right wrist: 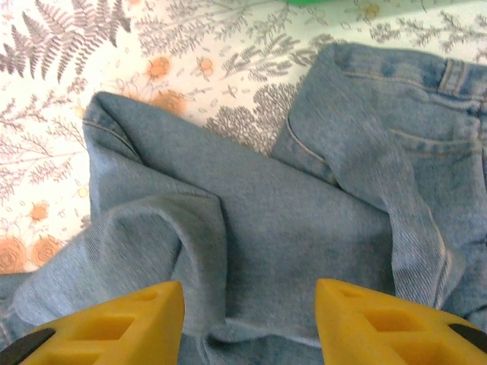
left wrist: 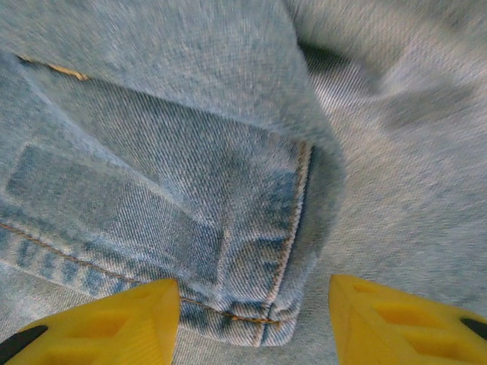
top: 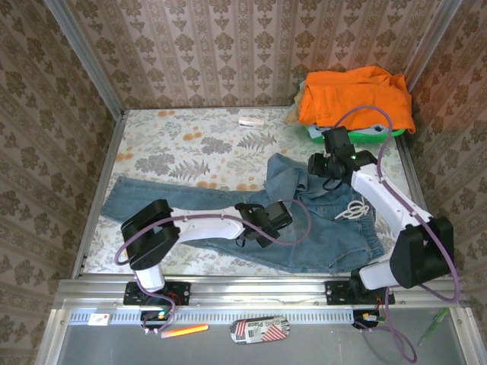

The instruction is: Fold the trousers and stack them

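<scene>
1. Top view: the trousers (top: 327, 236) lie crumpled on the table (top: 190, 144). They spread from centre toward 4 o'clock, with one leg running out to 9 o'clock. The left arm hides part of that leg. The left gripper (top: 255, 228) sits over the denim just below centre, and its jaws are too dark and small to judge here. The right gripper (top: 326, 169) hangs over bunched fabric at 2 o'clock, its jaws equally unclear. At 1 o'clock an orange garment (top: 354, 95) covers most of a green basket (top: 358, 135).
2. Left wrist view: the left gripper (left wrist: 253, 304) is at 6 o'clock. Its yellow fingers (left wrist: 114, 327) are cut off by the bottom edge and stand apart with nothing pinched. A hemmed corner of the trousers (left wrist: 190, 190) lies between the tips. I cannot tell whether they touch it. The cloth toward 3 o'clock is blurred.
3. Right wrist view: the right gripper (right wrist: 249, 300) is at 6 o'clock, cropped below, its fingers parted and holding nothing. The trousers (right wrist: 304, 220) are folded over themselves from centre to 3 o'clock, and the right edge cuts the waistband. Bare table (right wrist: 114, 76) shows at 10 o'clock.
</scene>
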Robot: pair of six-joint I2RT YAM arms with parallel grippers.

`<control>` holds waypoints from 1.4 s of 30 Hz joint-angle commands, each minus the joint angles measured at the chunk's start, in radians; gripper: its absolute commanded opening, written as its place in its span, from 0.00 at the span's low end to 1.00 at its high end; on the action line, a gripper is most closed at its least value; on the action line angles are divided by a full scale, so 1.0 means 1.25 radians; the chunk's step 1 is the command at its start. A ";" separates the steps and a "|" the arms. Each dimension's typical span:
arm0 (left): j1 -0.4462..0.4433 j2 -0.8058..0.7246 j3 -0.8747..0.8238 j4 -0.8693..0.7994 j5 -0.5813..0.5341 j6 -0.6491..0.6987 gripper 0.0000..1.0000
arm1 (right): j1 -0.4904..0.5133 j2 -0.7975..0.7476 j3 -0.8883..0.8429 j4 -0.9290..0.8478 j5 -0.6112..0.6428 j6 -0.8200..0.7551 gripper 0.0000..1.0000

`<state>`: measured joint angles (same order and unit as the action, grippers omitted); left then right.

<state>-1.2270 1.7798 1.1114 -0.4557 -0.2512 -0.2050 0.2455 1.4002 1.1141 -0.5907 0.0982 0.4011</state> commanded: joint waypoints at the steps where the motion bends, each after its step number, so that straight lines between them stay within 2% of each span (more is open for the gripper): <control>1: 0.002 0.025 0.010 -0.010 -0.004 0.038 0.53 | -0.010 -0.050 -0.039 -0.042 0.001 0.021 0.51; 4: 0.007 0.061 0.000 0.014 -0.014 0.037 0.44 | -0.011 -0.079 -0.052 -0.051 0.000 0.018 0.51; 8: 0.031 0.078 -0.007 0.032 -0.014 0.027 0.11 | -0.011 -0.113 -0.059 -0.061 -0.007 0.018 0.51; 10: 0.032 0.057 -0.006 0.019 -0.016 0.024 0.00 | -0.011 -0.125 -0.063 -0.068 -0.009 0.017 0.51; 21: 0.042 -0.131 0.014 -0.121 0.000 0.012 0.00 | -0.008 -0.171 -0.113 -0.071 -0.043 0.022 0.50; 24: 0.066 -0.180 0.035 -0.191 0.010 -0.015 0.00 | -0.007 -0.189 -0.124 -0.076 -0.050 0.026 0.50; 26: 0.120 -0.243 0.041 -0.240 0.033 -0.049 0.00 | -0.004 -0.203 -0.132 -0.081 -0.056 0.030 0.50; 28: 0.209 -0.328 0.040 -0.263 0.069 -0.082 0.00 | 0.000 -0.214 -0.143 -0.086 -0.058 0.030 0.50; 31: 0.419 -0.448 0.050 -0.259 0.140 -0.115 0.00 | 0.006 -0.230 -0.157 -0.083 -0.068 0.036 0.50; 33: 0.553 -0.466 0.089 -0.255 0.200 -0.114 0.00 | 0.011 -0.232 -0.161 -0.073 -0.079 0.041 0.50; 35: 0.664 -0.429 0.158 -0.270 0.246 -0.085 0.00 | 0.021 -0.225 -0.162 -0.058 -0.086 0.045 0.50; 38: 0.740 -0.327 0.273 -0.319 0.243 -0.026 0.00 | 0.036 -0.207 -0.163 -0.033 -0.103 0.052 0.50; 42: 0.844 -0.195 0.380 -0.345 0.231 0.001 0.00 | 0.061 -0.175 -0.164 0.006 -0.121 0.065 0.50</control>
<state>-0.2417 1.4452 1.5375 -0.8051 0.0128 -0.2539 0.3042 1.1553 0.9207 -0.6296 -0.0174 0.4530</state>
